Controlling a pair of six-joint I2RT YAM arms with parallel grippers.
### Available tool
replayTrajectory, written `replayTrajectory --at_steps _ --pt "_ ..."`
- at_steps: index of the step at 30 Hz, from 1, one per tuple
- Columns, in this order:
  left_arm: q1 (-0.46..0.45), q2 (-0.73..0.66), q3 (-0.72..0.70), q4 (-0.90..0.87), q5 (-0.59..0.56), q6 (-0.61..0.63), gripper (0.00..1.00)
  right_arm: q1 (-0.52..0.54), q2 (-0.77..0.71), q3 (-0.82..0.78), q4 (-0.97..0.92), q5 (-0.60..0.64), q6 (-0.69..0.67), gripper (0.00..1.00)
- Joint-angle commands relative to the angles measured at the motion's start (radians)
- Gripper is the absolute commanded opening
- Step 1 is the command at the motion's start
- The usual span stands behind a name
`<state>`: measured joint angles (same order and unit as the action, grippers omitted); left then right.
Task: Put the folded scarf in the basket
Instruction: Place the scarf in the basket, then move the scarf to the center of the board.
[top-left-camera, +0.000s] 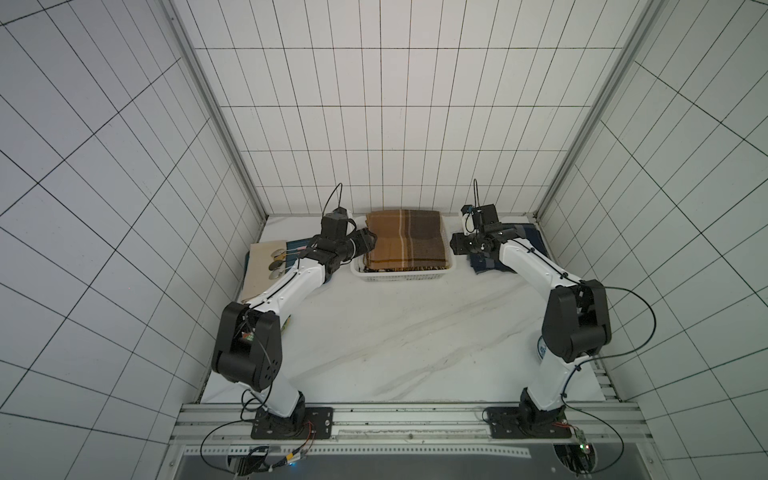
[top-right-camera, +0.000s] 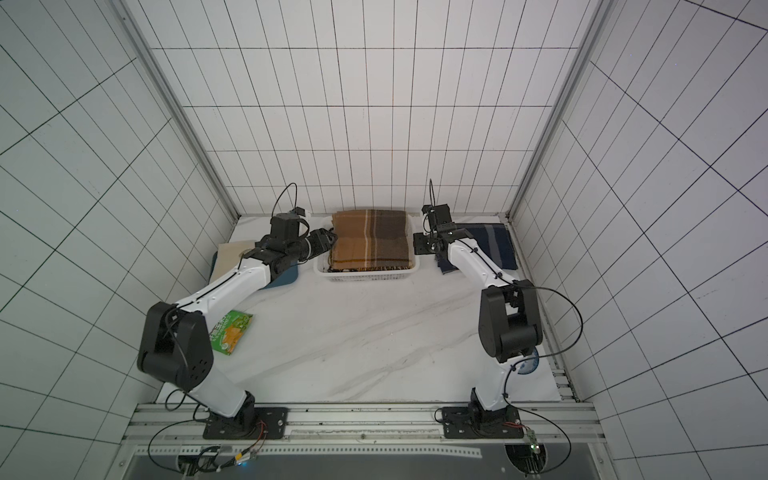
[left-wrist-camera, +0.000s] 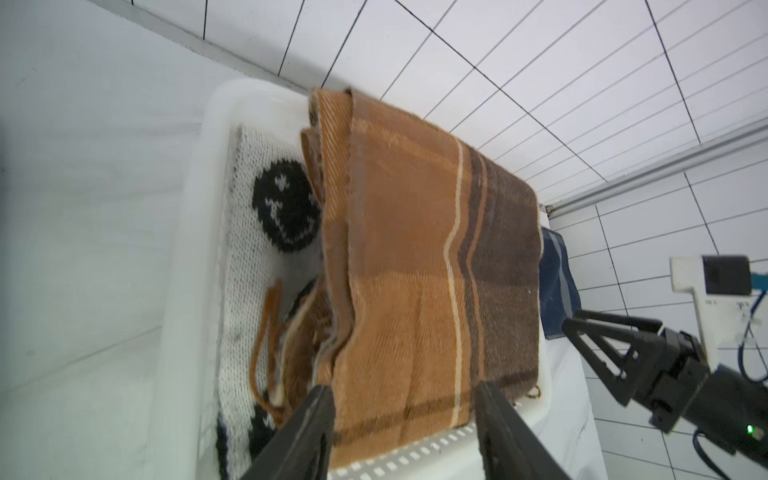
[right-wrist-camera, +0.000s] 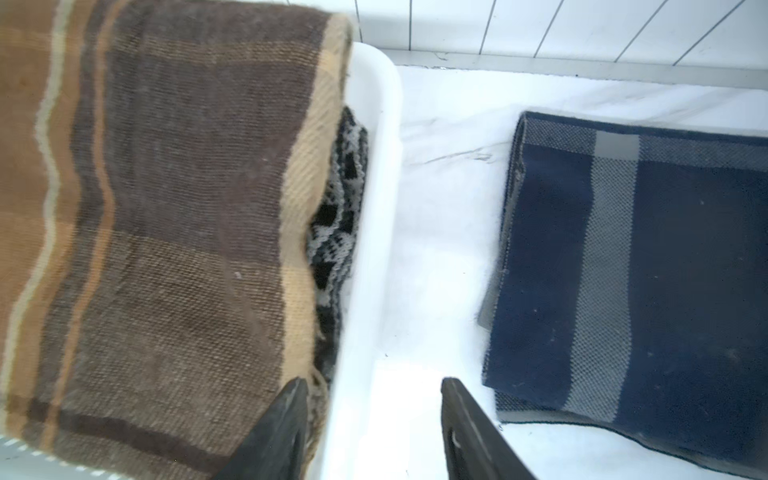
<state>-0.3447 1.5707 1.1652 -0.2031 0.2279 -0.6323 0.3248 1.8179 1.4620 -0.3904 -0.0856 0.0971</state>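
A white basket (top-left-camera: 403, 275) sits at the middle of the desk's far edge. The folded brown checked scarf (top-left-camera: 405, 241) lies inside it, filling it almost from rim to rim, so the task looks as good as done. The scarf rests on a white and black knitted cloth (left-wrist-camera: 257, 216), which is likely why it rides about level with the rim. The left hand (top-left-camera: 371, 243) hovers at the scarf's left end and the right hand (top-left-camera: 456, 245) at the basket's right rim. One hand at each end suits a wide, floppy thing that would sag from a single grip. Both hands have their fingers spread apart and hold nothing. The left wrist view shows the knitted cloth and some loose brown fringe, which both top views barely reveal. The right wrist view shows that hand's fingers straddling the rim, and a folded navy scarf (right-wrist-camera: 623, 270) on the desk beside the basket, not touching it. A top view shows a green snack packet (top-right-camera: 230, 330) near the desk's left edge, and a dark blue tray (top-right-camera: 286, 276) toward the far left corner.
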Motion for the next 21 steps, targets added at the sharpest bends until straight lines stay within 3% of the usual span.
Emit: replayTrajectory --at_steps 1,6,10,13,21 --pt "-0.079 -0.129 -0.147 0.044 -0.075 0.013 0.58 -0.093 0.024 -0.022 0.049 0.005 0.012 0.55" --pt "-0.187 -0.316 -0.426 0.166 -0.076 -0.012 0.59 -0.146 0.124 0.034 0.040 0.051 0.031 0.55" --pt "-0.225 -0.370 -0.559 0.214 -0.059 0.005 0.59 -0.153 0.248 0.142 -0.030 0.086 0.025 0.55" --pt "-0.239 -0.359 -0.605 0.220 -0.080 0.043 0.59 -0.157 0.322 0.214 -0.072 0.104 0.020 0.56" --pt "-0.254 -0.270 -0.608 0.291 0.016 -0.005 0.59 -0.161 0.462 0.435 -0.318 0.046 0.036 0.56"
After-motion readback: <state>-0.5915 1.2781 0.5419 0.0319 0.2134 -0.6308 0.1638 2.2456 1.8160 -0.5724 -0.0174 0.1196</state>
